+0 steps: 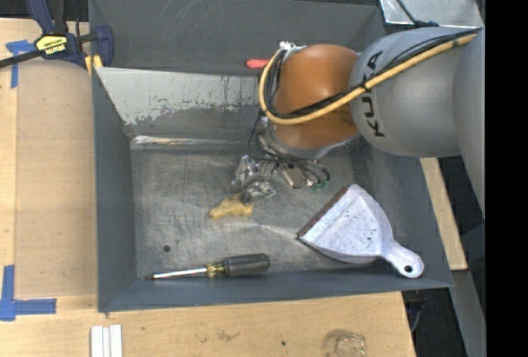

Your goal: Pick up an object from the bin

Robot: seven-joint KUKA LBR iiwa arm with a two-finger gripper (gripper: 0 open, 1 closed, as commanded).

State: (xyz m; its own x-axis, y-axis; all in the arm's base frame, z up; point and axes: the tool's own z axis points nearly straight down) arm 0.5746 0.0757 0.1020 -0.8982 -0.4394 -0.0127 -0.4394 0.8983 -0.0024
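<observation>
My gripper (258, 175) hangs below the arm's orange cover, low over the middle of the bin floor. Just beneath it, towards the front left, lies a small pale yellow crumpled piece (231, 209); the gripper's metal tip is right above its upper right end, and I cannot tell whether they touch. To the right a white dustpan (353, 230) lies flat, its handle pointing to the front right corner.
A screwdriver (216, 269) with a black and yellow handle lies along the front wall, its shaft pointing left. A small red thing (257, 63) shows at the back wall behind the orange cover. The arm covers the bin's back right part.
</observation>
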